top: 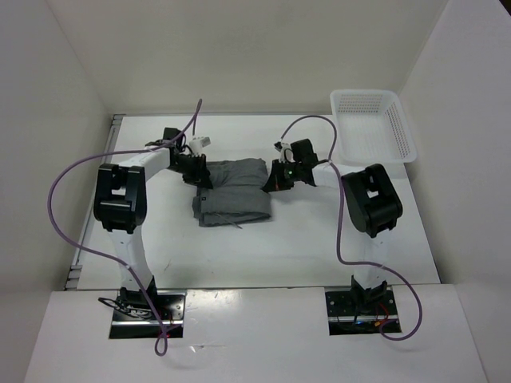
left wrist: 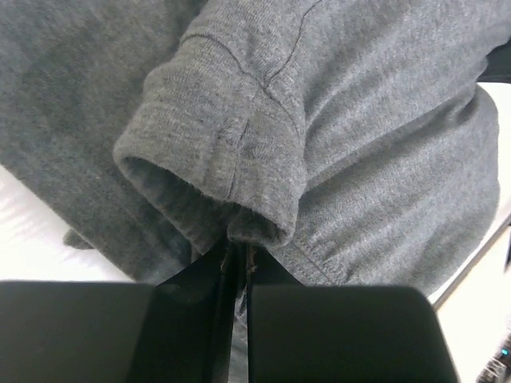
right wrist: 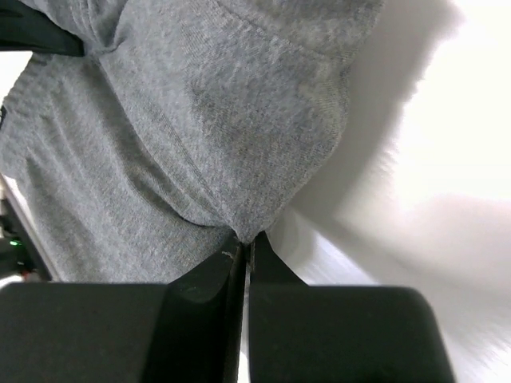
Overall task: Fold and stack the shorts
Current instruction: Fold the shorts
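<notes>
Rightward of shorts (top: 234,194), basket (top: 364,94), probably plastic.

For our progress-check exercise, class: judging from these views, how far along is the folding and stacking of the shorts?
Done: the shorts lie partly folded on the table, layers showing at the near edge. In hand: the left gripper and right gripper are each shut on a side of the fabric. Left: finishing that fold, releasing, and stacking; no stack shows yet.
</notes>
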Robot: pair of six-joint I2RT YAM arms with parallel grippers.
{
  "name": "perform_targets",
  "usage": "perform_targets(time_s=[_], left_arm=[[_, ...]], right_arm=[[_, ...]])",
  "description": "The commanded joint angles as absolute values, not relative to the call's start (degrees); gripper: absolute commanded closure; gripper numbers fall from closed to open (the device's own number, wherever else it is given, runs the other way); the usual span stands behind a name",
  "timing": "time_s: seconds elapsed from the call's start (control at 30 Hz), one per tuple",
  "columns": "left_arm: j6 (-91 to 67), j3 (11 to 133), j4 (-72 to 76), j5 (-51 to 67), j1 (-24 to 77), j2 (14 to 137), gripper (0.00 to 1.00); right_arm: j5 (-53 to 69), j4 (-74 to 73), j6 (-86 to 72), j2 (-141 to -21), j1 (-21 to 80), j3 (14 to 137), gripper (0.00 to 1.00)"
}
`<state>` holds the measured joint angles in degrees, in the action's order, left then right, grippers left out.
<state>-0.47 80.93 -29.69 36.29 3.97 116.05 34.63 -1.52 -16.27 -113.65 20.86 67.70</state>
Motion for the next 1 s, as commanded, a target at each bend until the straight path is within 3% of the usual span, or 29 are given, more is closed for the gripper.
perform_targets(time_s=[0.0,0.03,0.07,0.1,0.23,0.33,0.4,0.57,0.73,0.97], left_arm=[[0.0,82.0,-26.4,35.6,4.3,114.4,0.94],[0.0,83.0,-26.4,34.6,4.3,115.2,0.89],[0.0,83.9,-26.4,33.3,4.3,115.2,0.84],[0.0,85.3,-27.7,31.2,4.3,115.2,0.8],[0.0,85.9,-28.2,29.0,4.3,112.8,0.47],[0.0,85.9,-29.3,28.5,4.3,110.5,0.25],[0.0,86.4,-30.0,26.5,4.3,107.9,0.0],[0.0,88.7,-32.6,21.6,4.3,99.3,0.0],[0.0,89.7,-34.4,14.3,-0.5,87.8,0.0],[0.0,77.5,-33.8,-1.2,-10.4,71.5,0.0]], right_arm=[[33.6,-6.4,-9.7,-112.1,19.7,71.6,1.0],[33.1,-7.1,-9.1,-112.1,19.7,71.6,0.92],[33.6,-7.1,-9.1,-110.5,19.7,70.9,0.64],[33.6,-7.1,-9.1,-109.5,19.7,70.3,0.54],[32.9,-9.7,-5.5,-105.1,19.7,67.9,0.37],[31.6,-15.3,1.8,-102.5,19.7,70.7,0.3],[30.8,-18.4,5.1,-100.6,19.7,74.8,0.27],[27.5,-26.4,13.4,-95.0,19.7,82.4,0.2],[16.0,-28.4,20.1,-83.2,19.7,86.3,0.15],[0.9,-21.7,27.2,-57.6,14.6,69.5,0.11]])
